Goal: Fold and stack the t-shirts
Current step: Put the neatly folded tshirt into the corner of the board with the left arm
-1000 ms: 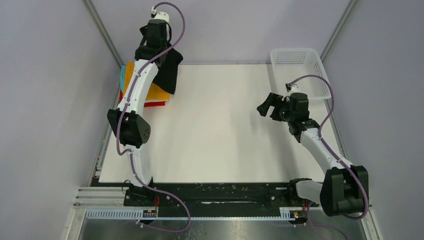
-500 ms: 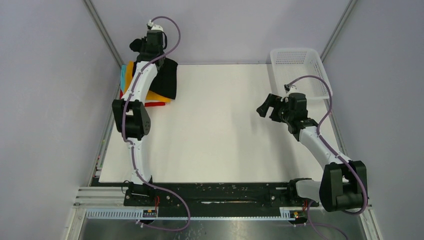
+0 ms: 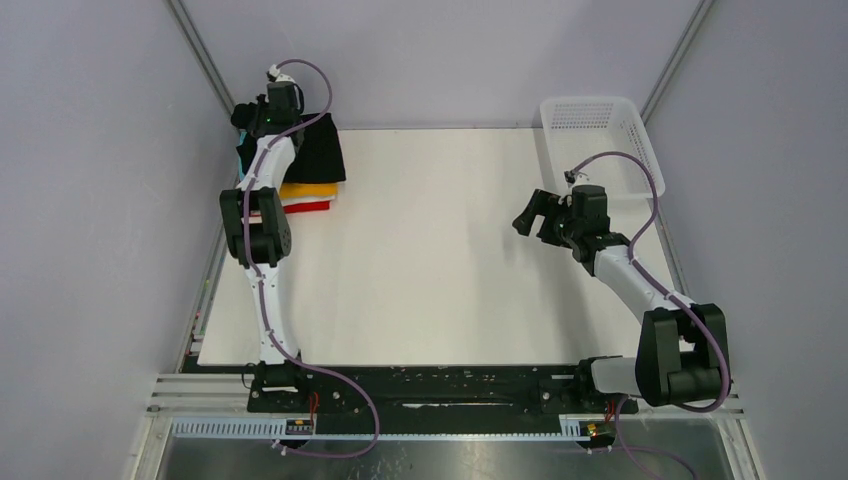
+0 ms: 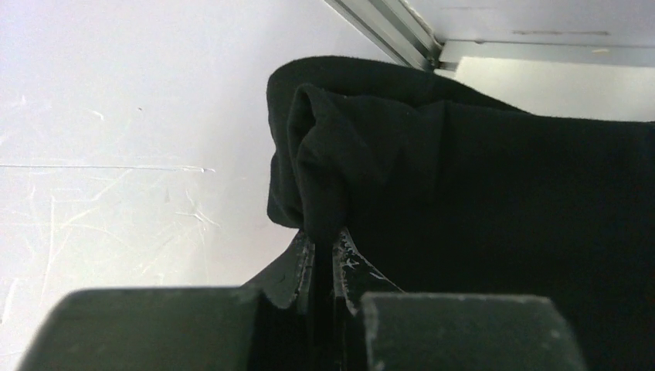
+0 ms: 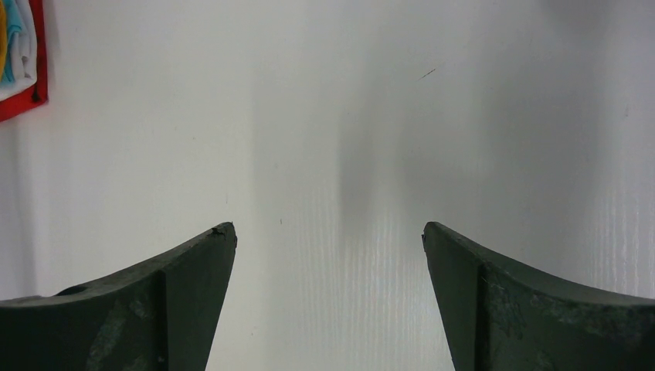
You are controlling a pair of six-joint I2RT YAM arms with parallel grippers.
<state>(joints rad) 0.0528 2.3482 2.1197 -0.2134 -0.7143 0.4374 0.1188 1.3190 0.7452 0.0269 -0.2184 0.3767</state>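
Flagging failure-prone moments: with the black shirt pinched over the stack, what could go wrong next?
The left gripper pinches a bunched fold of the black shirt; releasing could leave it rumpled. The stack sits at the far-left corner of the table, so a tug might drag cloth over the edge.

Left fingers (image 4: 303,272) pinched tight, arm (image 3: 262,190) outstretched; right fingers (image 5: 154,301) spread.

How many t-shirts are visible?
5, stacked far left: black shirt on top, pinched by left gripper; orange shirt, white shirt, red shirt beneath; teal shirt at left edge. More may hide.
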